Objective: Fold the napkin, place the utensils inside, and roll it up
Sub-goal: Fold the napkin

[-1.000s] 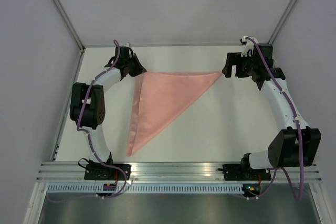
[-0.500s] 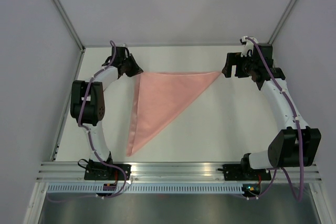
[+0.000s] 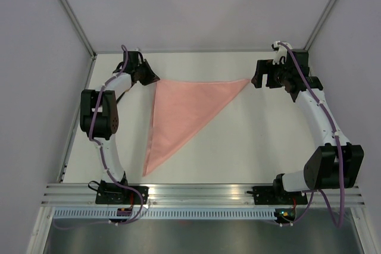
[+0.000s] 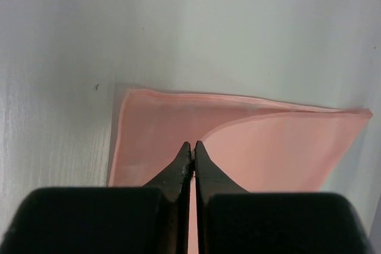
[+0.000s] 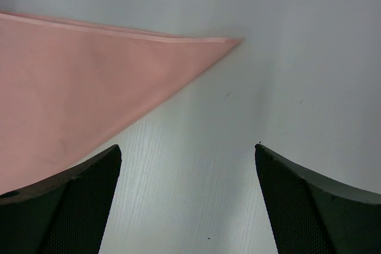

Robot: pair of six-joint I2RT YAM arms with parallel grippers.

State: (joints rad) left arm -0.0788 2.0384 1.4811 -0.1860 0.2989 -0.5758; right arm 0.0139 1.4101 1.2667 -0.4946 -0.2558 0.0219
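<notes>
Left gripper has drawn leftward, taking the napkin corner along; its jaws are pinched on the cloth. Right gripper, jaws spread, hovers beside the opposite tip. The napkin lies as a triangle on the table.

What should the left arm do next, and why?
Probably open the left gripper and let the corner drop. Its jaws are shut on the upper layer of the napkin, which bows up there, while the rest lies flat as a triangle. The right gripper hangs open beside the right tip, apart from it.
</notes>
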